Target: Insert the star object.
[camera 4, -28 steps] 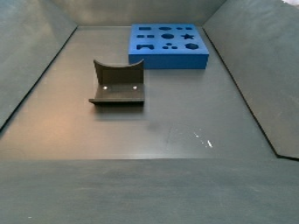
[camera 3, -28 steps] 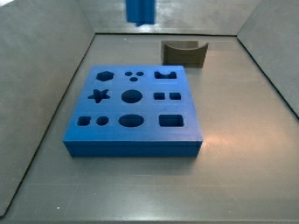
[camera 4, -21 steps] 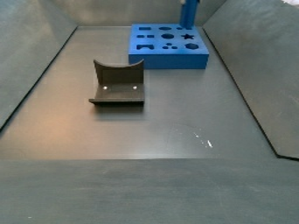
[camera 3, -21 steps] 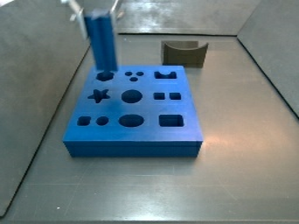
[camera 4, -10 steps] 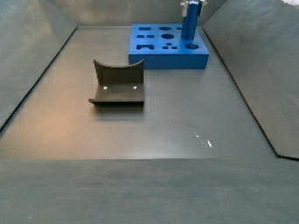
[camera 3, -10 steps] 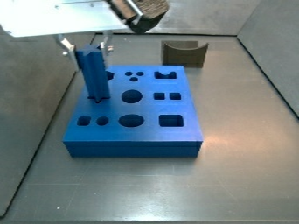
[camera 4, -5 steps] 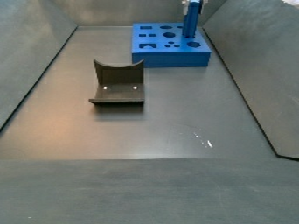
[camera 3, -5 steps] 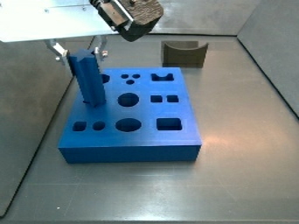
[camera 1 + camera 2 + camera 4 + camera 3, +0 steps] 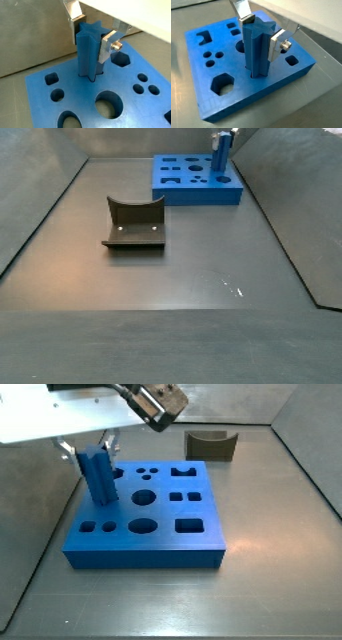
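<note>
1. Gripper (image 9: 92, 31): stood over the middle of the block's edge, closed on the peg's upper part. In both wrist views a silver finger (image 9: 276, 44) lay flat against each of two opposite sides of the peg. In a side view the gripper (image 9: 88, 446) showed under the white arm body at the far left of the block.

2. Peg (image 9: 89, 52): blue, tall, with ridged star-profile sides. It stood upright with its foot in a hole of the block, seen in both wrist views (image 9: 258, 47). Most of its length rose above the block's top. In a side view the peg (image 9: 99, 477) stood at the middle of the block's left edge; in a side view from the opposite end it (image 9: 221, 155) stood at the middle of the right edge.

3. Block (image 9: 160, 544): wide, flat, blue, with shaped holes in its top, lying on the floor. Round, square and hexagonal holes were open in both wrist views (image 9: 211, 97).

4. Curved piece (image 9: 134, 225): dark grey, lying on the floor, well apart from the block (image 9: 187, 193). In a side view it (image 9: 210, 444) lay beyond the block's far right.
</note>
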{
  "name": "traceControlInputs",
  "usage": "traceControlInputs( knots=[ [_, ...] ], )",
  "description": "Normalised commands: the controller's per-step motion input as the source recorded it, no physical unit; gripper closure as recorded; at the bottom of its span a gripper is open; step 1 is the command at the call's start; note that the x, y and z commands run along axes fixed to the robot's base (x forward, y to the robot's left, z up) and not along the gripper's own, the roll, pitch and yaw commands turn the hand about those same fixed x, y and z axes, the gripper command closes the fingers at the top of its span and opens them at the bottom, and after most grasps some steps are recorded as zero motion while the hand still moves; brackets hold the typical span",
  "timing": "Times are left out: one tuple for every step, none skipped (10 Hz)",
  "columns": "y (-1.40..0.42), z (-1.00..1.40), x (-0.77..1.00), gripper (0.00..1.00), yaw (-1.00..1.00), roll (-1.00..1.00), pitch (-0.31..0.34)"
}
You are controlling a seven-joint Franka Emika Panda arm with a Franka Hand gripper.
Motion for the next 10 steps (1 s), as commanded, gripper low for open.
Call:
traceControlInputs(
  knots=[
    [0.0, -0.85, 0.14, 1.0, -0.05, 0.0, 0.0],
    [0.0, -0.93, 0.17, 1.0, -0.15, -0.01, 0.0],
    [0.0, -0.99, 0.07, 1.0, -0.13, 0.0, -0.039],
    [0.0, -0.95, 0.0, 1.0, -0.09, 0.01, -0.053],
    [0.0, -0.87, 0.0, 1.0, -0.07, 0.02, -0.061],
    [0.0, -0.79, 0.0, 1.0, -0.05, 0.04, -0.074],
    [0.0, -0.72, 0.0, 1.0, 0.0, 0.08, -0.064],
    [0.0, -0.45, -0.1, 1.0, 0.0, 0.0, -0.164],
    [0.03, -0.12, 0.0, 1.0, 0.0, -0.1, -0.096],
    [0.0, 0.0, 0.0, 1.0, 0.0, 0.0, 0.0]
  ],
)
